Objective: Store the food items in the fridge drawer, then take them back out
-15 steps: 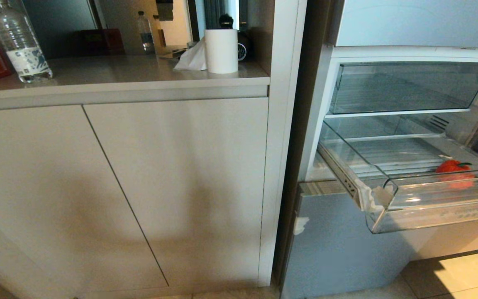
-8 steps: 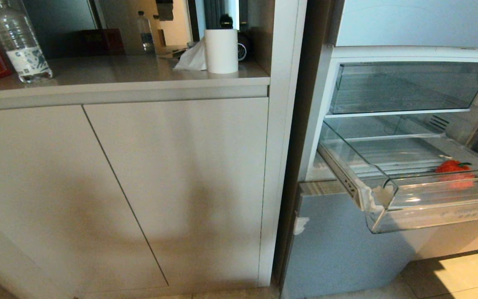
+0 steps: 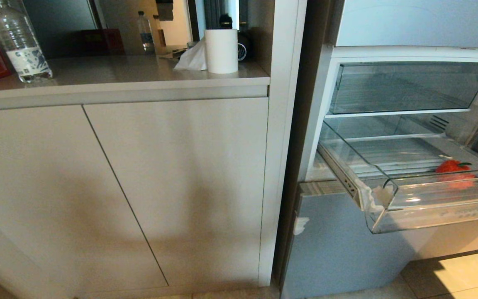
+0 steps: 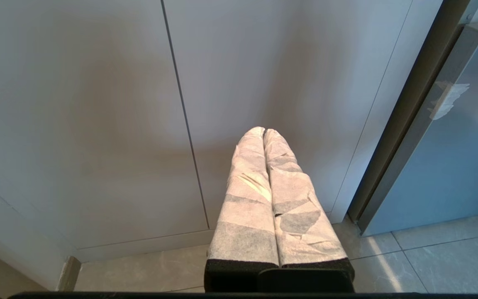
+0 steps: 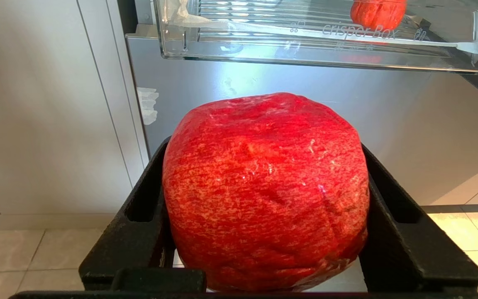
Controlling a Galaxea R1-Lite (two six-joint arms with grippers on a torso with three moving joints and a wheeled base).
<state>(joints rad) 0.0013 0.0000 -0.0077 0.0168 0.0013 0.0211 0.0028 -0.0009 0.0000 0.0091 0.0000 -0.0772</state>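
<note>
Red pepper unmoved in fridge drawer, nothing changed

left hand fingers pressed together, right hand clamping red fruit

The fridge drawer, a wide, shallow, clear plastic pull-out with a ribbed bottom and a thick clear front lip, stands pulled out at the right of the head view, its front edge reaching toward the lower right of the frame. Inside it, near the right end and just behind the front lip, lies a small glossy red pepper-like piece with a short dark stem pointing right. A second food item, a large round red fruit with a mottled, shiny skin, fills the middle of the right wrist view, wedged between the two black fingers of the right gripper and below the drawer's front.
</note>
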